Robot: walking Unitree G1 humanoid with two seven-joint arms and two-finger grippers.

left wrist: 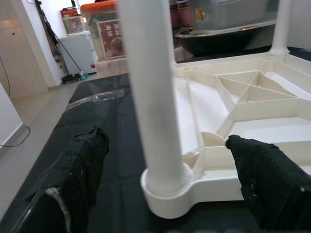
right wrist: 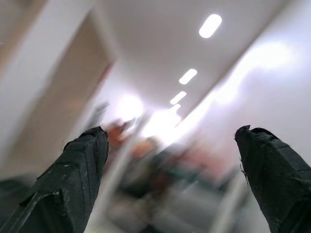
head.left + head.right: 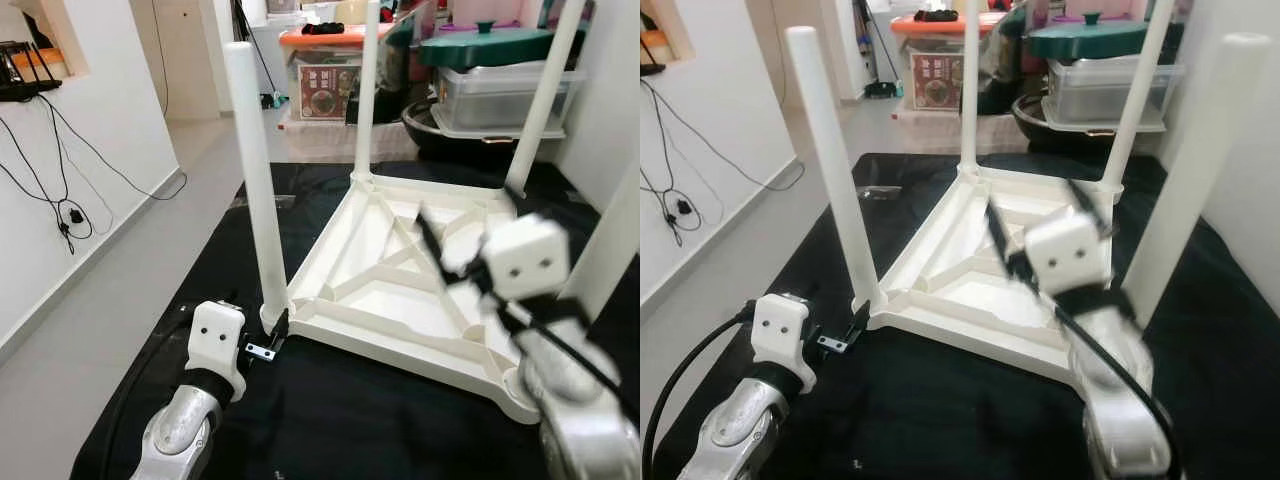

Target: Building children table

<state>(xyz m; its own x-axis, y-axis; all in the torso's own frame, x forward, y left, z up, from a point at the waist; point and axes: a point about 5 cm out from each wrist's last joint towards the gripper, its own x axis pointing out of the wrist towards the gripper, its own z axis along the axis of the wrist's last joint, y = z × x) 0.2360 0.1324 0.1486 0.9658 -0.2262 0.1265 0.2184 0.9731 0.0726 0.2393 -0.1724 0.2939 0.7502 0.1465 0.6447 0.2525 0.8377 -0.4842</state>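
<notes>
A white plastic children's table (image 3: 400,290) lies upside down on a black mat (image 3: 350,420), its ribbed underside facing up. Four white legs stand upright in its corners. My left gripper (image 3: 272,335) is low at the base of the near-left leg (image 3: 255,170). It is open, and in the left wrist view its fingers (image 1: 82,165) sit on either side of that leg's socket (image 1: 165,191) without touching it. My right gripper (image 3: 1032,205) is raised over the table's underside, blurred, beside the near-right leg (image 3: 1190,170). It is open (image 2: 170,145), empty, and angled up toward the ceiling.
Stacked storage boxes (image 3: 500,90), an orange-lidded bin (image 3: 330,60) and a dark pot stand close behind the table. A white wall with hanging cables (image 3: 60,200) runs along the left. A strip of clear tape lies on the mat's far left.
</notes>
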